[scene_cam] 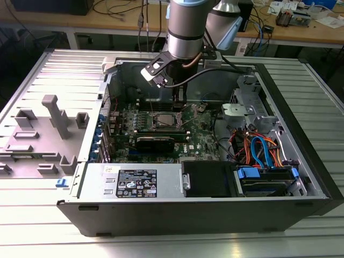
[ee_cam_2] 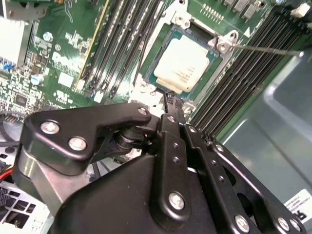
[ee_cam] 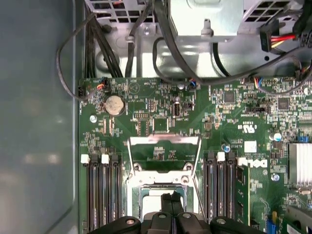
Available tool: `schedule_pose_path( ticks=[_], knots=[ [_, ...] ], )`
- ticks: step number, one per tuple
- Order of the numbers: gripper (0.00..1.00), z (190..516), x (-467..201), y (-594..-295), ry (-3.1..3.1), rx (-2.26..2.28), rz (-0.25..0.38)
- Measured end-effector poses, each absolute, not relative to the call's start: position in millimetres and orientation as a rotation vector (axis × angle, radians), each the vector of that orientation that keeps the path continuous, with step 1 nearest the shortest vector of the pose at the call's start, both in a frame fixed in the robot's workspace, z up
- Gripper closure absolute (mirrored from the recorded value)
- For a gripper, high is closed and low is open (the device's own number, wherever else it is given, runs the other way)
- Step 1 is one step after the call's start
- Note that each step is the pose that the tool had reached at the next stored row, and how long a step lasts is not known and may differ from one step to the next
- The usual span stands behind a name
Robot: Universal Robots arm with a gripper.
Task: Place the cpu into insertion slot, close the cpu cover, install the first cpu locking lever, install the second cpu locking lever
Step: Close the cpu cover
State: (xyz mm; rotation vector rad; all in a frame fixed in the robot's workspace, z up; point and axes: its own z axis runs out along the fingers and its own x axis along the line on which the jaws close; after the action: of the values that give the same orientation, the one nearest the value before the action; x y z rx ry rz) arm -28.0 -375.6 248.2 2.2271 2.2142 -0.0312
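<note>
The black metal pincer (ee_cam: 171, 197) hangs low over the board inside the open tower. Its two narrow fingertips are pressed together with nothing between them, just above the near edge of the insertion slot. In the second wrist view the tips (ee_cam_2: 169, 100) end right beside one corner of the chip without clearly touching it.

The cpu (ee_cam_2: 185, 66), a small flat square chip with a pale, dull silver metal top, is already seated in the square dark insertion slot (ee_cam_2: 161, 51). It lies level, with its metal face up and its edges parallel to the slot's rim. Being square, it has no long axis. Faint print marks its top.

Just beyond the slot, the cpu cover (ee_cam: 163, 141), a thin silver metal frame with a large square window, stands swung open on its hinge, and green board shows through the window. A thin bare wire lever (ee_cam_2: 268, 48) sticks out free beside the slot, unlatched.

Long black memory slots (ee_cam: 102, 195) run along both sides of the slot.

In the exterior view the pincer (scene_cam: 179, 102) reaches down to the slot (scene_cam: 163, 119) on the green motherboard (scene_cam: 201, 134). The dark open computer case (scene_cam: 161, 215) lies on its side on a ribbed silver metal desk (scene_cam: 320, 97).
</note>
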Motion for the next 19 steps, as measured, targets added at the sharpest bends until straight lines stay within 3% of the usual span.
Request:
schedule_pose_path(
  ticks=[19],
  knots=[
    [0.89, 248.4, -20.9, -375.5, 2.214, 2.227, -0.031]
  ],
)
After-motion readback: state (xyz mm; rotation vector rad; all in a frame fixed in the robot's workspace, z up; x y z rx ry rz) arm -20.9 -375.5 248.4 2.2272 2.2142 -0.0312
